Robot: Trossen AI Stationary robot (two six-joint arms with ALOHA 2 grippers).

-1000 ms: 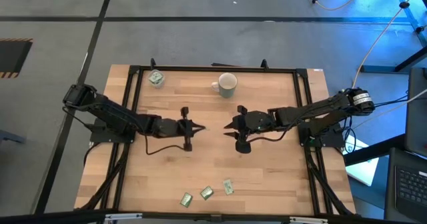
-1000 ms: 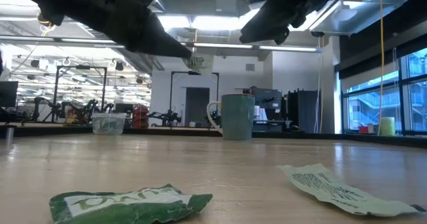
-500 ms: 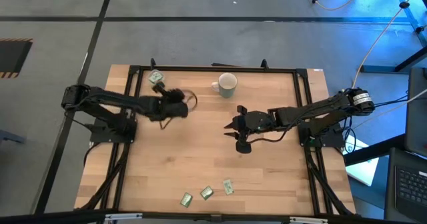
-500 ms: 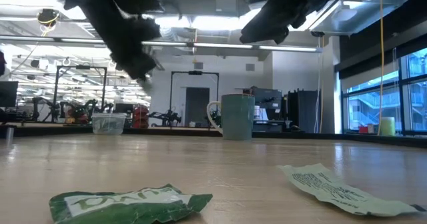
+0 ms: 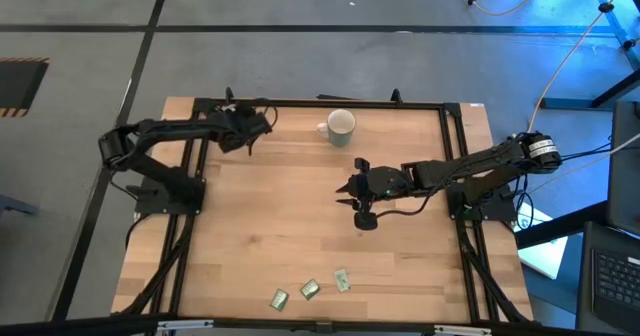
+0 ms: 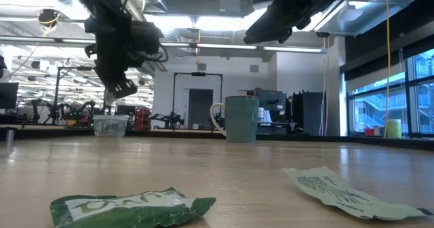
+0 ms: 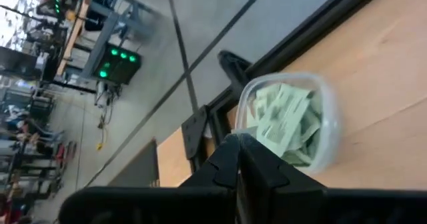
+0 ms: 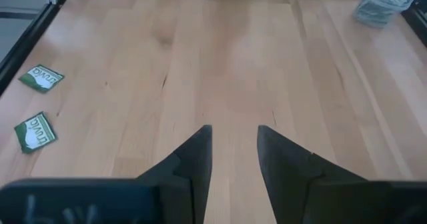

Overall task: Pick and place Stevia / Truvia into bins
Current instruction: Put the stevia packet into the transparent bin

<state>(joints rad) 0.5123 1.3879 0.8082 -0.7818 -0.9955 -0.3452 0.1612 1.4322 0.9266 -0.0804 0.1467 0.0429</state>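
Left gripper [image 5: 252, 128] fingers apparently shut, right gripper [image 5: 352, 198] fingers apart.

Bright, even overhead light, ceiling-lamp glare in the low view, foreground sachets slightly soft.

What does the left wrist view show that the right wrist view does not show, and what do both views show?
Only the left wrist view shows the sachets inside the clear plastic cup from close up, past the shut left gripper. Only the right wrist view shows two loose sachets on the table and the open right gripper. Both show the cup and the wooden table.
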